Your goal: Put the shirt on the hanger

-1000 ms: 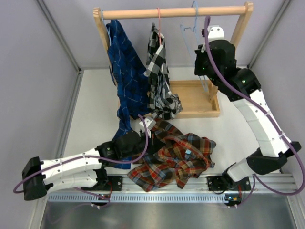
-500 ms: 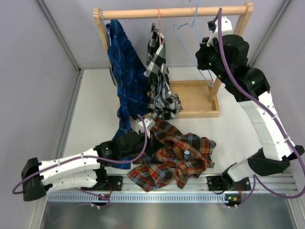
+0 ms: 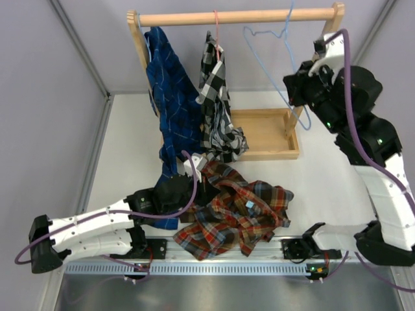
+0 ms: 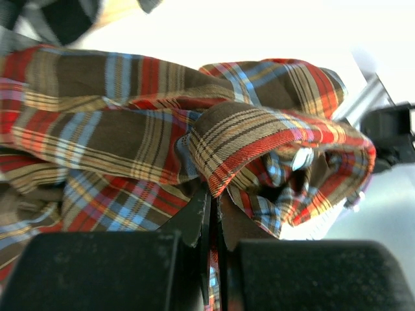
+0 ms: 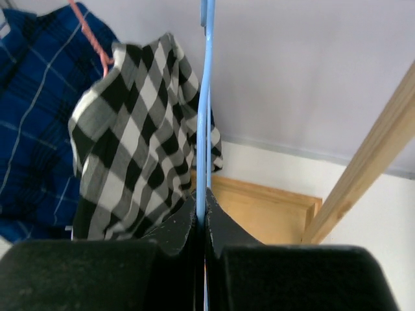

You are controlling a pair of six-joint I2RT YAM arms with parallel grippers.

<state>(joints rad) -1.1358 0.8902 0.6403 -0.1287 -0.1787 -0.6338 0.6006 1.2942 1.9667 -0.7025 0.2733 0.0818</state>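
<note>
Bright even overhead light, soft shadows, blurred wrist-view foregrounds

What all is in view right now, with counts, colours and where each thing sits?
shirt: one, red-orange, brown and blue plaid, crumpled on the table by the arm bases
hanger: one, light blue wire, held up near the rack's right end
blue shirt: one, dark plaid, rack's left end
checked shirt: one, black and white, mid-rack
pink hanger: one, holding the checked shirt
rack: one, light wood, at the back
table: one, white
left gripper: black, pinching the shirt
right gripper: black, pinching the hanger
</note>
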